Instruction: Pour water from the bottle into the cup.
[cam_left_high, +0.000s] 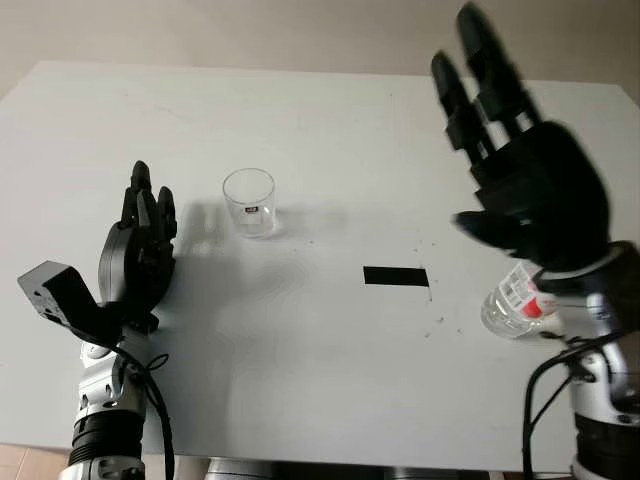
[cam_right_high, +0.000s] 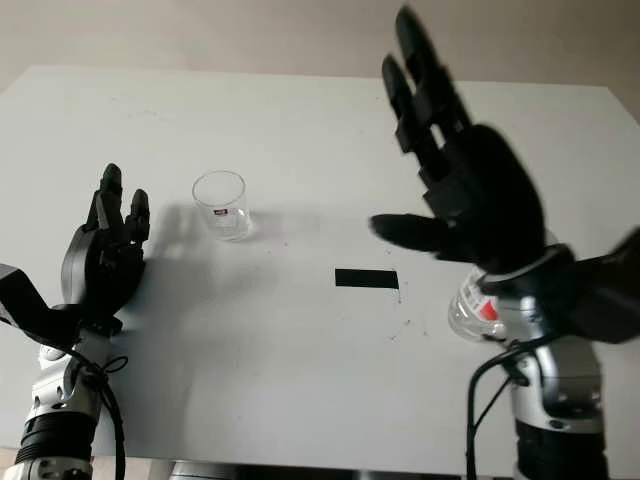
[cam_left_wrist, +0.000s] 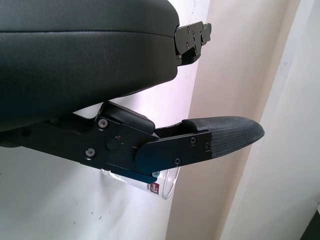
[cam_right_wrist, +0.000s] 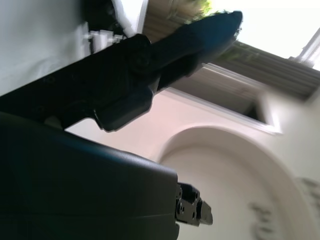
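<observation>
While the writing on both labels is too small to read, the rest of the scene lists as follows.

Cup (cam_left_high: 249, 202): one, clear glass, upright on the white surface (cam_left_high: 300, 340) at about 10 o'clock from the middle; it bears a small dark and red label low on its side, also seen in the left wrist view (cam_left_wrist: 154, 187), with no letters legible.

Bottle (cam_left_high: 512, 302): one, clear plastic, on the surface at about 4 o'clock, partly hidden behind the right hand; its label is white and red, the print unreadable. Whether it stands or lies cannot be told.

Tape mark (cam_left_high: 396, 276): one black rectangle, flat on the surface between cup and bottle, nearer the bottle.

Left hand (cam_left_high: 140, 248): open, holding nothing, at about 8 o'clock, just beside the cup on its 8 o'clock side and apart from it; fingers (cam_left_high: 150, 205) pointing toward 12 o'clock.

Right hand (cam_left_high: 530, 190): open, holding nothing, raised above the surface at about 3 o'clock, over the bottle and not touching it; fingers (cam_left_high: 470, 80) stretched toward 12 o'clock, thumb pointing toward 9 o'clock.

Count: one cup, one bottle, one tape mark, two hands.
</observation>
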